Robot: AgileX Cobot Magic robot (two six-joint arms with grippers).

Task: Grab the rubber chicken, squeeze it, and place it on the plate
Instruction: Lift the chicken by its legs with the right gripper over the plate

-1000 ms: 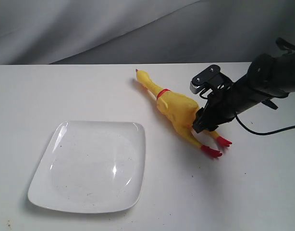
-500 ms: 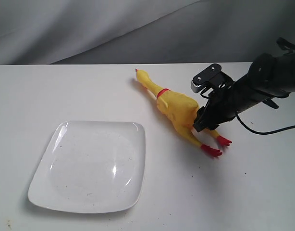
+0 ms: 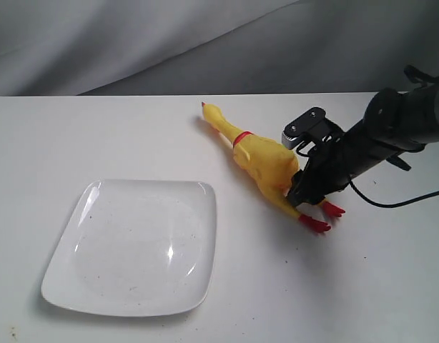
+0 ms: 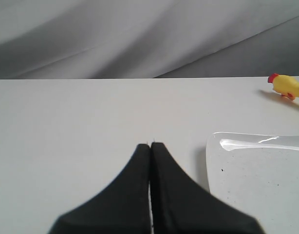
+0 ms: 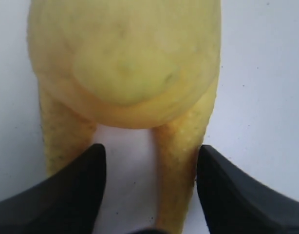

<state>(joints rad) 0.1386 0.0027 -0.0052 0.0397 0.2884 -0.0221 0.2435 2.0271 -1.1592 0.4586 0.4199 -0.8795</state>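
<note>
The rubber chicken (image 3: 266, 163) lies on the white table, beak toward the back, red feet toward the front right. My right gripper (image 3: 299, 191) is low over its legs just behind the body. In the right wrist view this gripper (image 5: 149, 151) stands open, its black fingers (image 5: 76, 190) either side of one yellow leg (image 5: 176, 165), with the plump body (image 5: 125, 58) just ahead. The plate (image 3: 134, 246) sits empty at the front left. My left gripper (image 4: 150, 145) is shut on nothing, above the table beside the plate's edge (image 4: 256, 170); the chicken's head (image 4: 286, 87) shows far off.
A grey cloth backdrop (image 3: 205, 43) hangs behind the table's far edge. A black cable (image 3: 391, 196) trails from the right arm over the table at the right. The left arm does not show in the exterior view.
My right gripper has sunk lower and moved slightly closer in over the chicken's legs. The chicken and the plate have not moved.
</note>
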